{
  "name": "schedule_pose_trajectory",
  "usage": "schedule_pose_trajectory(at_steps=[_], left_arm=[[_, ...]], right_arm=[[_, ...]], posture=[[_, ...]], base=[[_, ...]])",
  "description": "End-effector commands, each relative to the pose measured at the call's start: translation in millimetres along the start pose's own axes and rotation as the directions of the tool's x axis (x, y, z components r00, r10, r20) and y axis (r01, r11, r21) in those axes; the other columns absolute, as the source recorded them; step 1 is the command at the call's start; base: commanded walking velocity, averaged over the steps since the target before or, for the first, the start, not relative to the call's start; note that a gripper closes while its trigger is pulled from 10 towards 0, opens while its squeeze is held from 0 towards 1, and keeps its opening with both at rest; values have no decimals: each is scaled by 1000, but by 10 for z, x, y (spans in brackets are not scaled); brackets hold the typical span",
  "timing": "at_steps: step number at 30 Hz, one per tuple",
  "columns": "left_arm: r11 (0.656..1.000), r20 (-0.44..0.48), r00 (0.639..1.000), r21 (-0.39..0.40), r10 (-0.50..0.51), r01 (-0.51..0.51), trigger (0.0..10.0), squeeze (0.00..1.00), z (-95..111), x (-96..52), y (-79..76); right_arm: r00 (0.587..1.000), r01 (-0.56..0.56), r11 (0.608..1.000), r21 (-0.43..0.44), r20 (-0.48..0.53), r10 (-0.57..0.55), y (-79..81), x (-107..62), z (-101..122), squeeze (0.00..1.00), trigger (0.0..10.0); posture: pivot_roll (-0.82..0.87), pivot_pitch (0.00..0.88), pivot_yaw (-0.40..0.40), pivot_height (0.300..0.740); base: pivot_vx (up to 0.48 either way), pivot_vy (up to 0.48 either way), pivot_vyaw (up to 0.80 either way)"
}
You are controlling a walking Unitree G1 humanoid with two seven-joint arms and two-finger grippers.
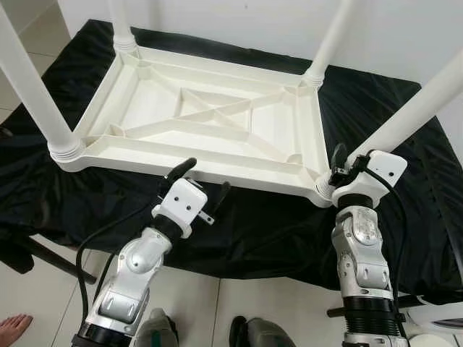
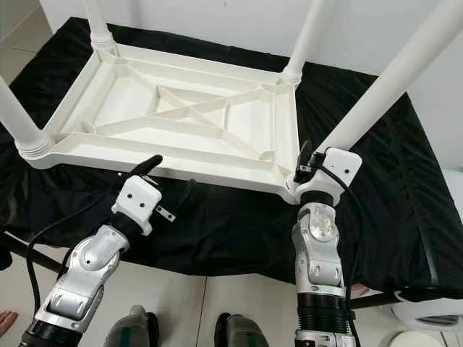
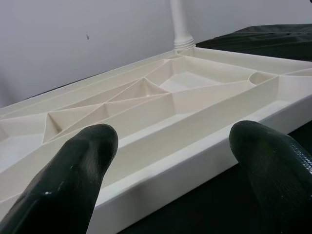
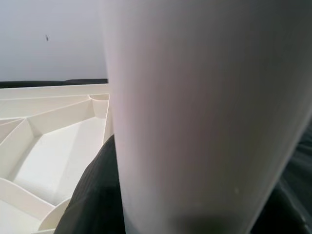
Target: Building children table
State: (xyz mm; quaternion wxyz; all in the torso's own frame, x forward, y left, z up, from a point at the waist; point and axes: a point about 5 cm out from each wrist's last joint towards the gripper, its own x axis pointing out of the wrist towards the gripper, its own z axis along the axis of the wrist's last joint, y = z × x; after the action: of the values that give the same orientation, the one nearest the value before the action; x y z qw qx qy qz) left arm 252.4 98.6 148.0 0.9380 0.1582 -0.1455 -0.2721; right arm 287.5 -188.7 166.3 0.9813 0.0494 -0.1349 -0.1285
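Note:
A white plastic children's table [image 1: 217,168] lies upside down on a black cloth, ribbed underside up. Its legs stand upward at the corners: near left [image 1: 32,94], far left [image 1: 119,22], far right [image 1: 329,40] and near right [image 1: 412,108]. My right gripper [image 1: 351,163] is at the base of the near right leg, its black finger [image 4: 92,195] pressed against the leg [image 4: 204,117]; the other finger is hidden behind it. My left gripper [image 1: 204,181] hovers open just in front of the table's near rim [image 3: 185,161], holding nothing.
The black cloth [image 1: 253,231] covers a low platform and hangs over its near edge. A white wall runs behind. A person's bare foot [image 1: 13,329] rests on the tiled floor at the lower left. A white object [image 2: 427,318] sits at the lower right.

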Motion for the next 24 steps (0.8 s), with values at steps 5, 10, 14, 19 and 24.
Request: schedule_pose_trajectory(at_steps=[5, 10, 14, 19, 24], left_arm=[[1000, -14, 1000, -13, -15, 15, 10000, 0, -28, 15, -14], [1000, -9, 1000, -8, -14, 14, 10000, 0, -22, 70, 15], [1000, 9, 999, 0, -30, 30, 10000, 0, -4, 184, 54], [997, 13, 997, -5, -72, 72, 10000, 0, 5, 271, 29], [984, 25, 984, -20, -178, 178, 10000, 0, 40, 386, -116]], right_arm=[[1000, 20, 999, 27, 2, -20, -111, 60, 35, 0, 10000], [998, 30, 998, 61, 47, -33, -161, 135, 122, 0, 10000], [994, 81, 992, 96, 68, -87, -278, 230, 176, 0, 10000], [991, 102, 992, 68, 78, -107, -336, 266, 192, 0, 10000], [989, 128, 990, 56, 70, -132, -411, 285, 175, 0, 10000]], posture=[[39, 105, -79, 740], [40, 99, -76, 740], [42, 96, -78, 740], [41, 93, -79, 740], [37, 89, -78, 740]], base=[[0, 0, 0], [0, 0, 0], [0, 0, 0], [0, 0, 0], [0, 0, 0]])
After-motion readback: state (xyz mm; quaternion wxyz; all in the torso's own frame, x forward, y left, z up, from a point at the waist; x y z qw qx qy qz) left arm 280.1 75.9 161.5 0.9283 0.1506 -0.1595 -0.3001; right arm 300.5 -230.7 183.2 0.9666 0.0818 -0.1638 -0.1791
